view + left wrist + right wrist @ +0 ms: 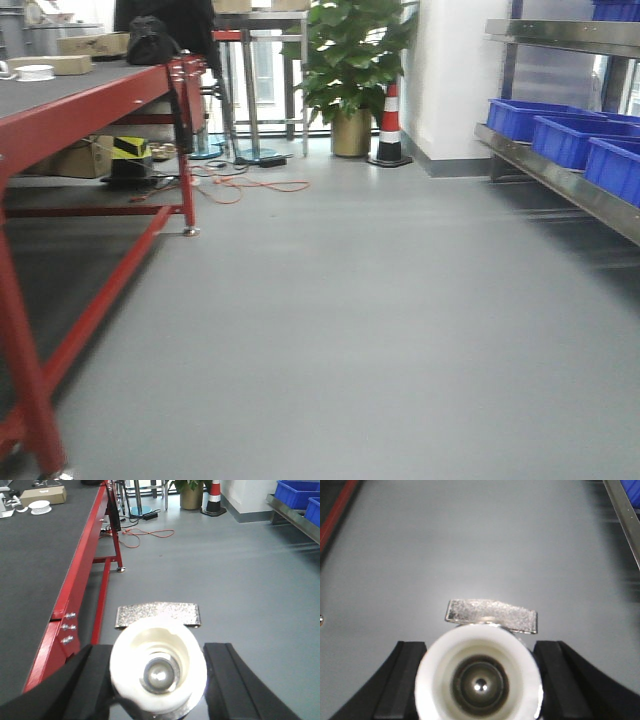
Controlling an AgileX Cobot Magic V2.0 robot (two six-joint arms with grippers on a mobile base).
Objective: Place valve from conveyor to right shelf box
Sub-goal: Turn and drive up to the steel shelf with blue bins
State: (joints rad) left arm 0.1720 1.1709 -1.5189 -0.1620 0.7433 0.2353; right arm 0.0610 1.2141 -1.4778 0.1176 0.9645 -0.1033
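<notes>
Left fingers (75, 690) are closed on a valve (159, 672) at its white-capped end; the right fingers (395, 680) grip a second valve (479, 680) likewise. Both valves are off the conveyor (60, 85), held over the floor (380, 300). Picking looks done; reaching the shelf (560, 185) and its blue boxes (565, 140) remains.

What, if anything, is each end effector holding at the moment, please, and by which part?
The left end effector grips a valve from both sides at its white-capped end. The right end effector grips a second valve the same way.
</notes>
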